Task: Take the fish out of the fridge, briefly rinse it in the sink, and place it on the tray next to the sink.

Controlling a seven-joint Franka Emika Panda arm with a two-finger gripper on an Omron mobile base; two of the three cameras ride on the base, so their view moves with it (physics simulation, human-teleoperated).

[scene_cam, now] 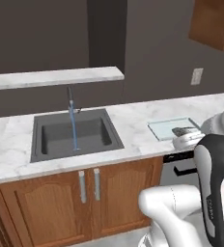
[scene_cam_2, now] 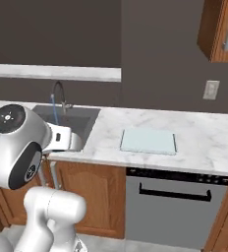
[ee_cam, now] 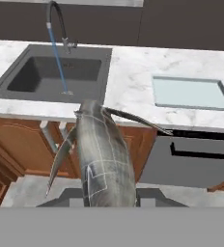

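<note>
Grey, scaled fish (ee_cam: 104, 154) gripped in the pincer (ee_cam: 109, 195), jaws narrowed on its body, head end pointing away from the camera toward the table edge. Held in the air in front of the cabinets, short of the table and not over the basin. Thin fins splayed to either side of the body in the hand view.

Dark sink (scene_cam: 75, 132) sunk in the white marble table (scene_cam: 133, 120), slim faucet (scene_cam: 71, 103) at its back rim with a blue stream (scene_cam: 75, 130) running down into the basin. Same sink (ee_cam: 53, 72) seen at upper left of the hand view, with the stream (ee_cam: 57, 60) falling from the curved faucet (ee_cam: 56, 21).

Pale blue-green tray (scene_cam_2: 148, 141) flat on the table, to the right of the sink, apart from it, with bare marble between. Same tray (ee_cam: 191, 93) at upper right of the hand view and partly hidden behind the arm in the left base view (scene_cam: 169, 126).

Wooden cabinet doors (scene_cam: 80, 193) under the sink; dishwasher front (scene_cam_2: 175, 206) with dark handle beneath the tray. Wall outlet (scene_cam_2: 211, 90) above the table at right.
</note>
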